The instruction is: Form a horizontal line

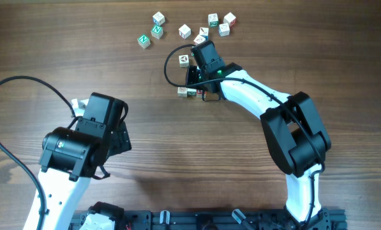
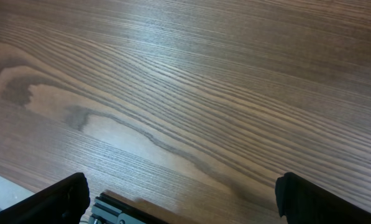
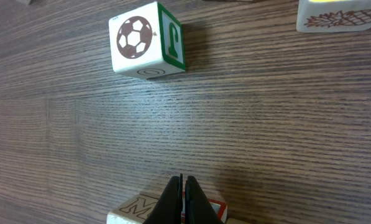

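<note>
**Row Almost Set, Shut Tips Bearing on Its End**

Your right gripper was pinched fully closed with nothing between the fingers. Its tips sat down against the end cube of the horizontal line. That line lay just in front of the right wrist, near the middle of the table. Overhead, two white cubes sat touching side by side. The third was mostly hidden under the gripper, so you could not tell whether it sat flush. Your left gripper stood wide over bare wood, holding nothing, well apart from the cubes.

The risk, as I judge it: narrow closed tips on a cube's edge could slip or tip it and skew the row. A sideways lift-off could also drag its neighbour.

Writing you could read:
- The soccer-ball cube, apart from the row, bore a green "J" on its side.
- The end cube showed what looked like an "M".
- A far cube carried a green "N".
- The pineapple cube showed a picture only.
</note>
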`<state>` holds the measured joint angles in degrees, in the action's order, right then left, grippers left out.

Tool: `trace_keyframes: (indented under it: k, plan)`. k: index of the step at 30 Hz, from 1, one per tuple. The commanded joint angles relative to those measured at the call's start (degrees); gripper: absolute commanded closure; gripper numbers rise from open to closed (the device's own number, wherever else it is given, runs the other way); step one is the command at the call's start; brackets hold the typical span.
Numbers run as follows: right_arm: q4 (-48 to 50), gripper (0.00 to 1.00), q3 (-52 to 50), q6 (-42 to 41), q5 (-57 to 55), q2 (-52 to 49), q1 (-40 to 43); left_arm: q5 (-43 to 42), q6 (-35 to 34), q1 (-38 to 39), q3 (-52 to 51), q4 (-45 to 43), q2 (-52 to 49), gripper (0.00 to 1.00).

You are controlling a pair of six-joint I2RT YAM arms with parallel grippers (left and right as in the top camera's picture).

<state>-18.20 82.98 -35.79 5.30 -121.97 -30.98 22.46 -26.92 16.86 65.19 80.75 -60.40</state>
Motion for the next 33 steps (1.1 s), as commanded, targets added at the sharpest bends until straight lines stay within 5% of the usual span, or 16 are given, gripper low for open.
trace_keyframes:
  k: [1,33]
  plan:
    - [-0.1,0.95,1.1,-0.2,-0.2,-1.2,-0.3,0.1,-0.9,-0.3,-0.3,-0.1,0.4,0.0]
    - [-0.3,0.95,1.6,4.4,1.8,0.4,-0.3,0.1,-0.9,-0.3,-0.3,-0.1,0.4,0.0]
